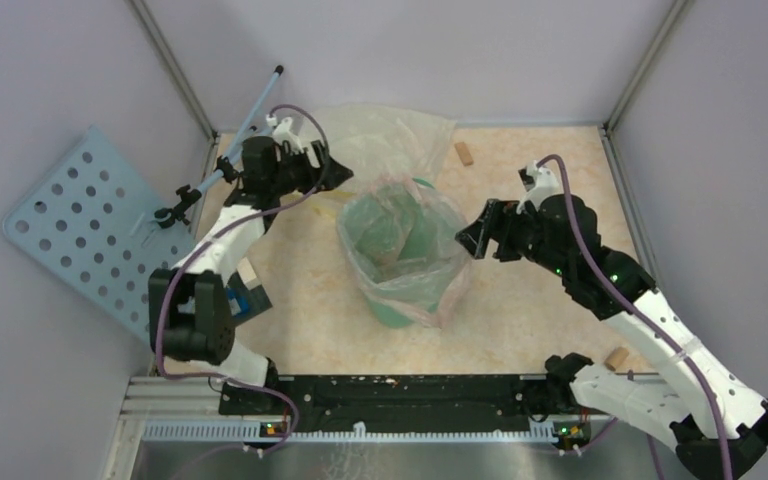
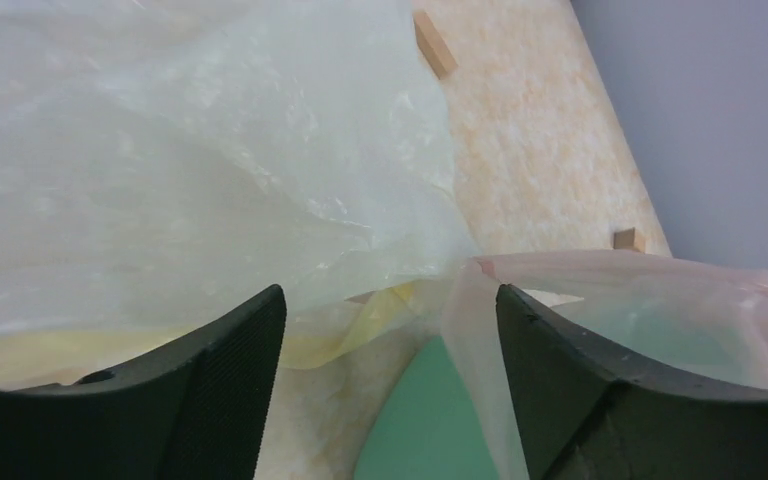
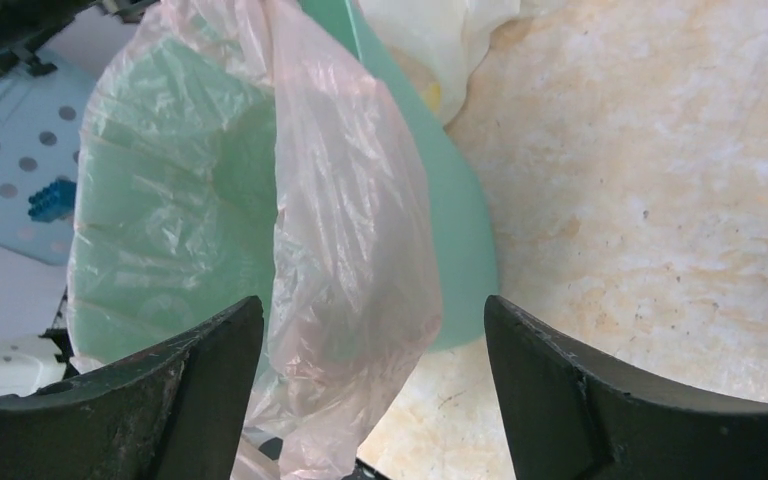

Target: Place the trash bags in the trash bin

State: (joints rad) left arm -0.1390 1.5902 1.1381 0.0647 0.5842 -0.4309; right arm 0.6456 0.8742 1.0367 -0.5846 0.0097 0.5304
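**Status.** The pink trash bag sits inside the mint-green trash bin, which stands upright at the middle of the table. The bag's mouth is spread open. On the right and near sides its film is draped over the rim and hangs down the outer wall.

**Grippers.** The left gripper is at the bin's far-left corner. Its jaws stand wide apart and grasp nothing, with loose film lying between them unclamped. The right gripper is just beside the bin's right side, level with the rim. Its jaws are also spread and empty, and the draped pink film shows in the gap between them.

**Surroundings.** A larger pale-yellow bag lies crumpled behind the bin, touching its far side. A small wooden block rests farther back, apart from both.

**Step in hand.** By my judgement the insertion is essentially done and the work is now at seating the bag's mouth.

**Next move.** At the far-left corner the pink edge appears to stand above the rim rather than fold over it. If so, the left gripper needs to pinch that edge only, keep clear of the yellow film beside it, and draw it outward and down over the rim. The bin should be kept steady while this is done.
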